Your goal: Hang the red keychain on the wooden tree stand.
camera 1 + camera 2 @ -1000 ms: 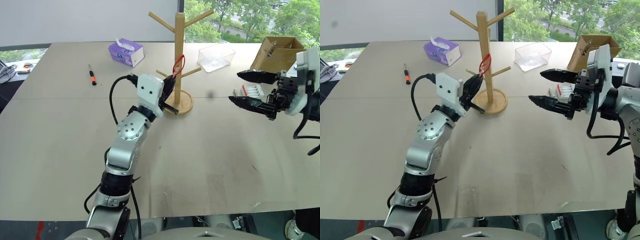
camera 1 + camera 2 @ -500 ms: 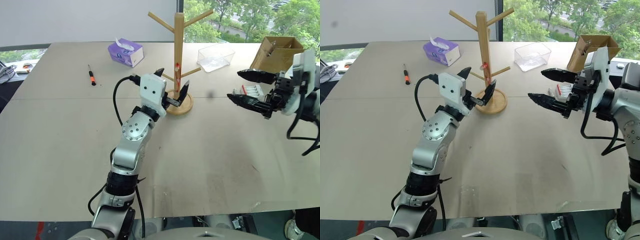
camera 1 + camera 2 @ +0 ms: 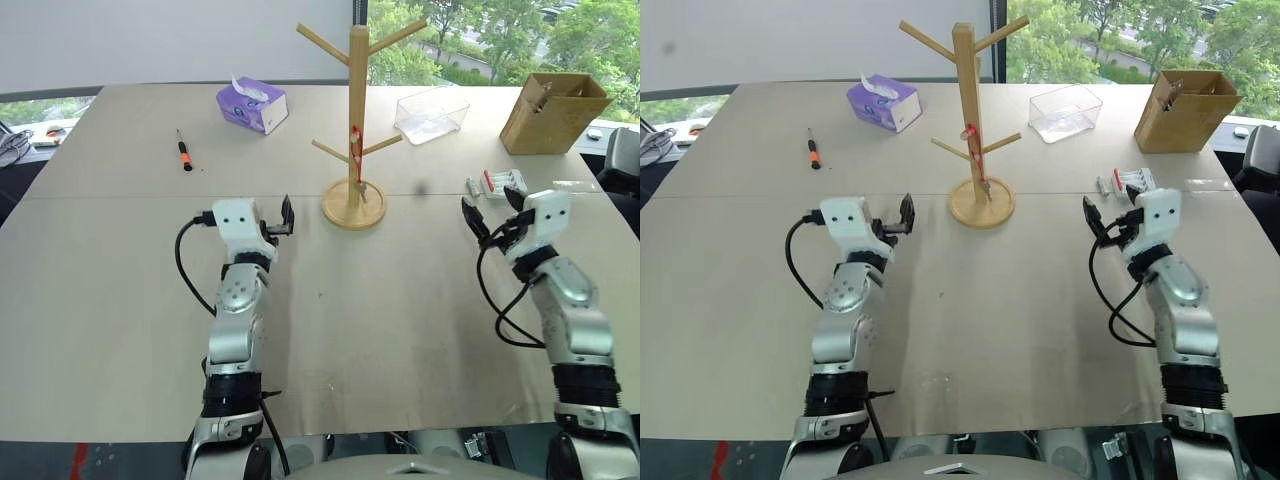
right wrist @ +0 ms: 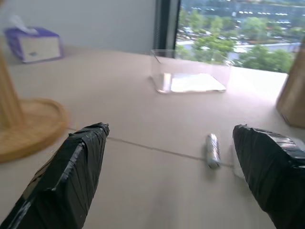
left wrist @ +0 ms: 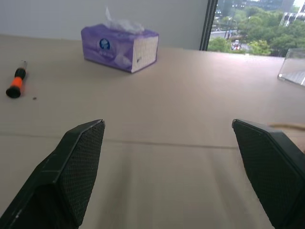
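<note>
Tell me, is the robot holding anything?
No. Both end effectors, left and right, are open and empty. The keychain hangs on the stand.

The tree stand (image 3: 354, 190) stands on the table (image 3: 400, 300) ahead of me, between my two arms. The keychain (image 3: 354, 140) hangs on it, against the post by a low peg. Behind the stand to my left sits a tissue box (image 3: 252, 105), with a screwdriver (image 3: 184, 151) lying further left. Behind the stand to my right is a clear tray (image 3: 432, 114), and a cardboard box (image 3: 555, 111) beyond that. My left gripper (image 3: 262, 218) is left of the stand's base, my right gripper (image 3: 492, 212) well to its right, just before a pack of batteries (image 3: 497, 181).
</note>
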{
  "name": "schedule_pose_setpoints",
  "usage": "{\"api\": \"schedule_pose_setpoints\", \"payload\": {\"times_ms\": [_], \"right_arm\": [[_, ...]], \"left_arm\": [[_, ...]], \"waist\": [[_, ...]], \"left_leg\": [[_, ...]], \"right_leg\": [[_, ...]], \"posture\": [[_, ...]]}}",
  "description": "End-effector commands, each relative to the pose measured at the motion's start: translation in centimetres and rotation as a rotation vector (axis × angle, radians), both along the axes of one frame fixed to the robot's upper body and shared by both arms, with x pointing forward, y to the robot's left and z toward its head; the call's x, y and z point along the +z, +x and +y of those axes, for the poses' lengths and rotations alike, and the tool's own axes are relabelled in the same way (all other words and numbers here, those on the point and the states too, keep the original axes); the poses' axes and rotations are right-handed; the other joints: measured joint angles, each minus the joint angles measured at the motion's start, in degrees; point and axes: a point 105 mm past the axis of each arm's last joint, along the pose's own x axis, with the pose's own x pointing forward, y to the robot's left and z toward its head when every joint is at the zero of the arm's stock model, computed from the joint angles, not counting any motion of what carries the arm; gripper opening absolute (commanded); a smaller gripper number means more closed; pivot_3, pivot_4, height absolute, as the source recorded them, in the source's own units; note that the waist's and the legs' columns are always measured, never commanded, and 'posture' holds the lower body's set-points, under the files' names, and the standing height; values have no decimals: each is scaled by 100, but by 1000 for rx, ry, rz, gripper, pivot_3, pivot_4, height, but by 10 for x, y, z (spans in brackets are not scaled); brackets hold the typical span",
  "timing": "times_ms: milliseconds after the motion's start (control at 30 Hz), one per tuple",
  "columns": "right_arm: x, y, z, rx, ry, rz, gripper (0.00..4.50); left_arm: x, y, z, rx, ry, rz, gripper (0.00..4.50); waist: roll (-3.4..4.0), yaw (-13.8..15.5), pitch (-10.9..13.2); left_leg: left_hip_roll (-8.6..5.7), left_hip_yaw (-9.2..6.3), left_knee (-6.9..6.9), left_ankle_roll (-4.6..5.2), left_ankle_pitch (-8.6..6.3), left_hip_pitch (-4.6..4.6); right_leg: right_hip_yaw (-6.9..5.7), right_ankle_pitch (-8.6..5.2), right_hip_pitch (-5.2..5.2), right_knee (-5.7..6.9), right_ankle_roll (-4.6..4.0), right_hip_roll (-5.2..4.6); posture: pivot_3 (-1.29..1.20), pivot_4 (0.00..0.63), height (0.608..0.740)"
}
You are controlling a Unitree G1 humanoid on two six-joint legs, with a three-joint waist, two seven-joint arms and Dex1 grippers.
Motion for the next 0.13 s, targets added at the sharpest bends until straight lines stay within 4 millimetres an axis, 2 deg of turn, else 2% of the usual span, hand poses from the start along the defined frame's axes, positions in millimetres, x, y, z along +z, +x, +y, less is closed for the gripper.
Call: {"api": "schedule_pose_setpoints", "payload": {"times_ms": [33,133], "right_arm": [[-10,2,-11,-96,-16,-21,4500],[-20,5,-16,-139,-9,-12,4500]], "left_arm": [[0,-3,6,34,3,-40,4423],[-8,-4,7,39,5,-29,4423]], "waist": [[1,-3,-1],[2,-6,-1]], "left_leg": [[1,1,0,0,0,1],[1,3,-1,0,0,3]], "right_leg": [[1,0,0,0,0,0],[3,0,1,0,0,0]], "posture": [[0,150,740],[0,150,740]]}}
